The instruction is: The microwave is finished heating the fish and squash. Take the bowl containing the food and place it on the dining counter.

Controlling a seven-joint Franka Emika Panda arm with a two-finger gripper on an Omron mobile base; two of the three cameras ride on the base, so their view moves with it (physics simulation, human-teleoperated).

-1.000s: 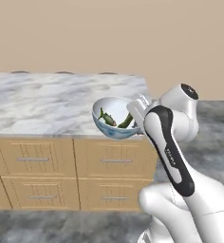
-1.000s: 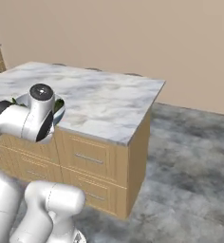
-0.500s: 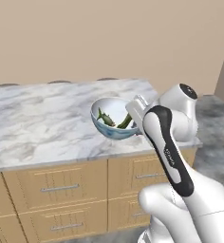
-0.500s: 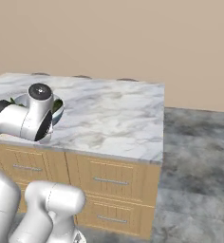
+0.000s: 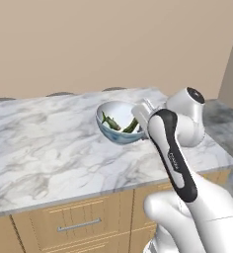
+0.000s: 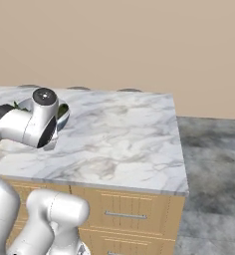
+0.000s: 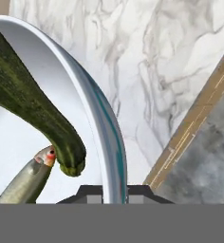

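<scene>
1. The jaws [image 7: 115, 194] are closed on the rim of the bowl [image 5: 119, 122]; in the hand view the pale rim runs down between the two dark finger tips, one on each side of the wall.
2. The bowl is held up over the marble bench [image 5: 49, 148], tilted so its open side faces the left base camera. From these views I cannot tell whether its underside touches the marble.
3. Inside lies the food [image 5: 119, 125]: in the hand view a thick dark green squash [image 7: 33, 109] curves down the white inner wall, and a small silvery fish [image 7: 26, 180] (red mark at its head) lies just below the squash's end, near or touching it.
4. In the right base view the bowl [image 6: 62, 112] is mostly hidden behind the arm's joint, over the left part of the bench [image 6: 124, 139].
5. Light wooden drawers [image 6: 127, 214] with silver bar handles sit under the marble top, and grey mottled floor [image 6: 214, 174] lies to the right of the bench.
</scene>
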